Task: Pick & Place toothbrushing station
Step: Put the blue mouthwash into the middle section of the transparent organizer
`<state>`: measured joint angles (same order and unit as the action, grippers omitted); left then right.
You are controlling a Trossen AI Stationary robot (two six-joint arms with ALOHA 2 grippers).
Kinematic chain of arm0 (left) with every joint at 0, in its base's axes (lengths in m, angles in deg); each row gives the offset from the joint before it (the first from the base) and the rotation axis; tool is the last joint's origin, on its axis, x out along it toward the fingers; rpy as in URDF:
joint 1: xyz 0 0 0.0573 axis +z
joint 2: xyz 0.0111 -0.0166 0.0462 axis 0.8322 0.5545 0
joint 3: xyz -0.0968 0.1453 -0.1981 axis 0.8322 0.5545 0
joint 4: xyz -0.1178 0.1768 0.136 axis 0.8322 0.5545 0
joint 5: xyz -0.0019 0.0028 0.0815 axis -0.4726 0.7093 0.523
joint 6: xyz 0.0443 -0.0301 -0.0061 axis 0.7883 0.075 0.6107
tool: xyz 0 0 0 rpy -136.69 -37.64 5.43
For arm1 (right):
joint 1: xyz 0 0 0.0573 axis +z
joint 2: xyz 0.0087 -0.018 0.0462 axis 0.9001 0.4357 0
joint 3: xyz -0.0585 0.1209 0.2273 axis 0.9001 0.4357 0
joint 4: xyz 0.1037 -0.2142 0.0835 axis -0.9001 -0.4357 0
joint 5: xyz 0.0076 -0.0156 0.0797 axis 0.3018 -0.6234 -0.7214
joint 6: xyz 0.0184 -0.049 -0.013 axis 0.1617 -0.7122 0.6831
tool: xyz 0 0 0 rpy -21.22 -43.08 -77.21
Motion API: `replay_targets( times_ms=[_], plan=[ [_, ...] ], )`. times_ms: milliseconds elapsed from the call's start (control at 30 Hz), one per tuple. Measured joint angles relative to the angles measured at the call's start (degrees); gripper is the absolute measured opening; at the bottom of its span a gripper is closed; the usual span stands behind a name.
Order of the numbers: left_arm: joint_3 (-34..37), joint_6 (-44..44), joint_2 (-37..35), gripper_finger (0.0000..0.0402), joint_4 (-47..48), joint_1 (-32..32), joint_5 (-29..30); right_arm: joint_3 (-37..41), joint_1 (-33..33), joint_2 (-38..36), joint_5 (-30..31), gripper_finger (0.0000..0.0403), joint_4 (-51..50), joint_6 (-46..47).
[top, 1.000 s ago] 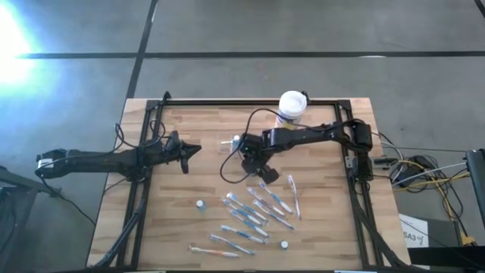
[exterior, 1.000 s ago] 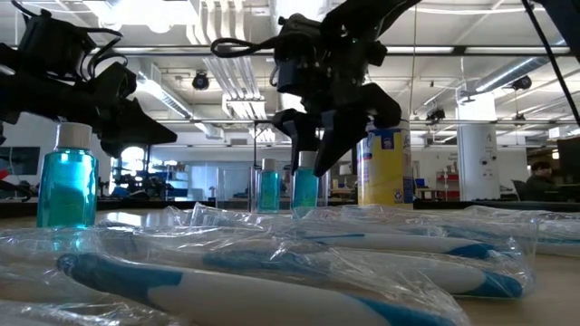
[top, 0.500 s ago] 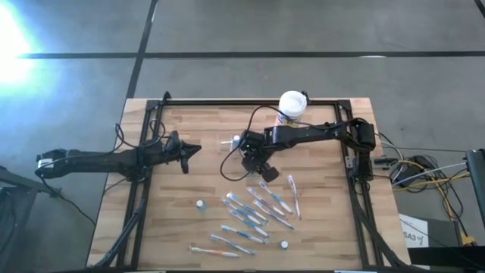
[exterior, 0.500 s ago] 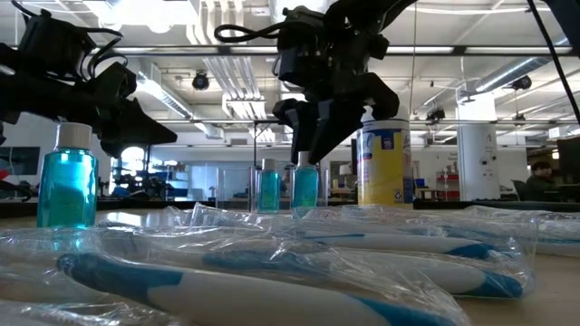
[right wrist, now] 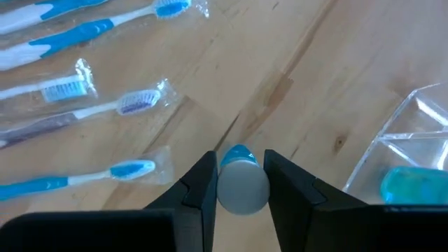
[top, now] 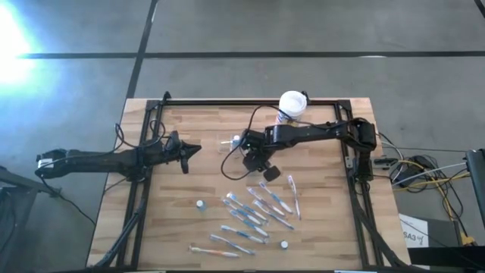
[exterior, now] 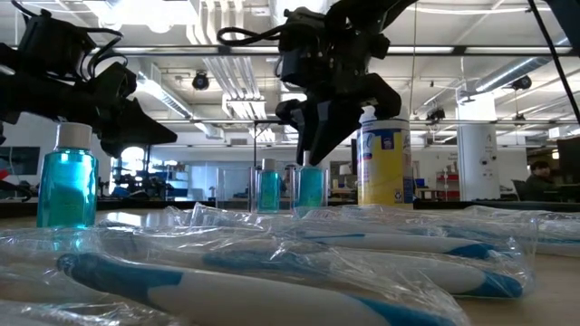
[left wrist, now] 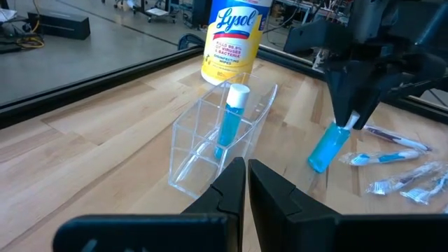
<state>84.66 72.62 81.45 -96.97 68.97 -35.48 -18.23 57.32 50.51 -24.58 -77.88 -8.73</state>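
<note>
The clear plastic holder point(left wrist: 222, 133) lies on the wooden table left of centre point(top: 229, 142), with one small blue bottle point(left wrist: 229, 120) standing in it. My right gripper point(top: 255, 158) is just to the holder's right, shut on a second small blue bottle point(left wrist: 326, 147) with a white cap. My left gripper point(top: 194, 149) hovers to the holder's left, shut and empty, pointing at it. The holder also shows at the edge of the right wrist view point(right wrist: 413, 136). My right gripper pinches the bottle's white cap point(right wrist: 242, 187) between its two fingers. The fingers come from above, pointing down at a slight slant. The bottle hangs tilted below the fingers point(exterior: 310, 187); whether its lower end touches the table I cannot tell.
A white canister with a yellow label point(top: 292, 105) stands at the far edge behind the holder. Several wrapped toothbrushes point(top: 258, 212) lie spread toward the near edge, with two more small bottles point(top: 200, 205) point(top: 283, 244). A black frame point(top: 227, 103) rims the table.
My right gripper has risen slightly, and its fingers have closed on the bottle's cap. The bottle has stayed close to the same spot.
</note>
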Motion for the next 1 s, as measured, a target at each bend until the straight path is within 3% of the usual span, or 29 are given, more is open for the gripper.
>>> replay_targets(
  times_ms=[167, 400, 633, 833, 1000],
  plan=[
    [0.00, 0.02, -0.01, 0.0023, -0.02, 0.02, 0.00, 0.00, 0.05, -5.45, -1.52, 0.0089, -1.40, 1.56],
    [0.00, 0.02, -0.01, 0.0023, -0.02, 0.01, -0.02, 0.04, 0.04, -18.39, -10.97, 0.0089, -1.43, 6.12],
    [0.00, -0.20, 0.00, 0.0023, -0.03, 0.01, -0.02, 2.46, -0.07, -32.74, -11.10, 0.0089, 1.81, 14.47],
    [0.00, -0.36, -0.02, 0.0023, -0.08, 0.00, 0.02, 9.46, -0.11, -46.90, -10.04, 0.0089, 8.48, 21.88],
    [0.00, -0.85, -0.01, 0.0023, -0.32, 0.00, 0.20, 15.87, -0.28, -59.95, -4.95, 0.0089, 11.71, 26.37]
  ],
)
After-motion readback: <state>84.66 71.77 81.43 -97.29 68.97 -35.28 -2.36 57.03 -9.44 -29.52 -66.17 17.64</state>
